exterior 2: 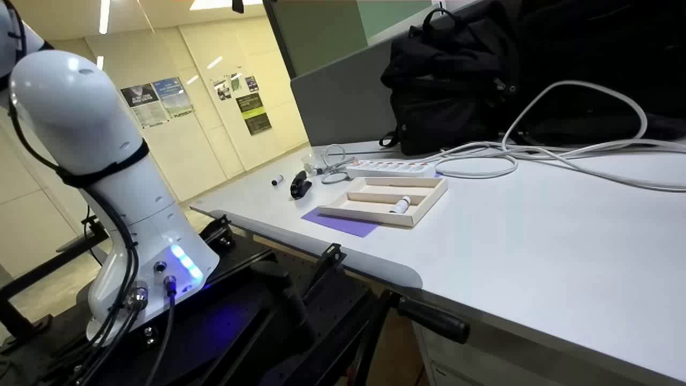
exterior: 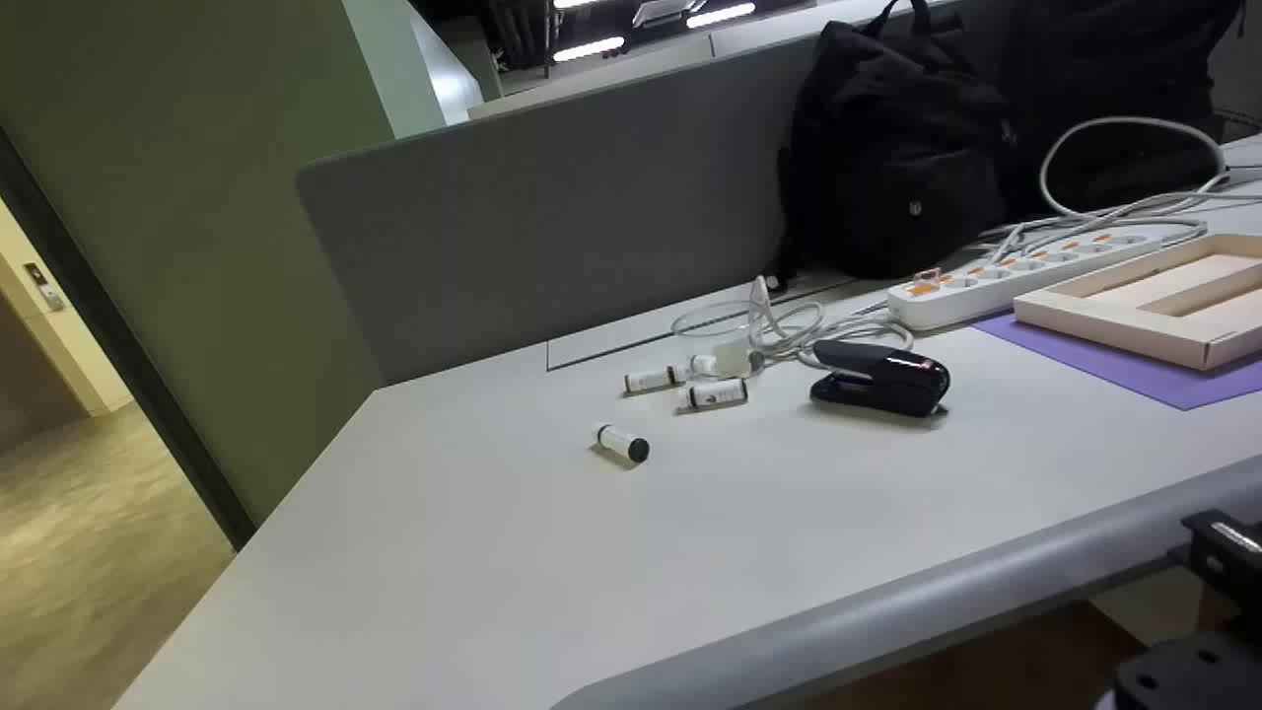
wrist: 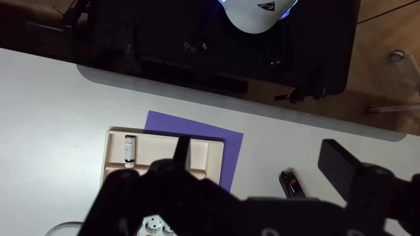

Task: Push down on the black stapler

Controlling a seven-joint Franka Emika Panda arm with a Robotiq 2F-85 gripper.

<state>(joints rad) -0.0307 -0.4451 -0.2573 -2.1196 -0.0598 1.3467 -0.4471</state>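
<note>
Black stapler (exterior: 880, 380): on the table (exterior: 444, 552), left of the pale tray (exterior: 1104, 329) in both exterior views.
Gripper (wrist: 259, 157): I see jaws wide apart.
Glossy shell (exterior: 915, 373): probably light, stiff, slippery.
Stapler top (exterior: 868, 353): I would press here, not pinch.

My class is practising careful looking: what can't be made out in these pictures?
Black stapler: lower end hidden behind the gripper in the wrist view.
Power strip: partly behind the gripper in the wrist view.
Wooden tray: cut off by the right edge in an exterior view.
Wall posters: fine print too small in an exterior view.
</note>
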